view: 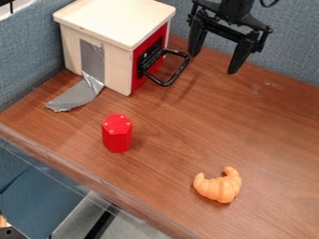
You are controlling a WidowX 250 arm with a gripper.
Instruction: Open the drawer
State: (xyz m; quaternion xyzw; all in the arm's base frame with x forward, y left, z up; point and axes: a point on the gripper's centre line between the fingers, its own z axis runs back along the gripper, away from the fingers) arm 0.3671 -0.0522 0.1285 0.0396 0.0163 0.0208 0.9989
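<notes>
Brown table [187, 140] carries a pale box [115, 23] at upper left, its red drawer [138, 79] apparently shut, the opening all to do. Right of the black handle [179, 73], at top right, the pincer [213, 63] hangs empty, fingers [240, 58] apart.

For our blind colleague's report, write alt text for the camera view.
An open black gripper hangs near the black handle on the red drawer, seemingly closed, of a cream box. Nearer the camera, a red hexagonal block and a toy croissant sit on the wooden table.
</notes>
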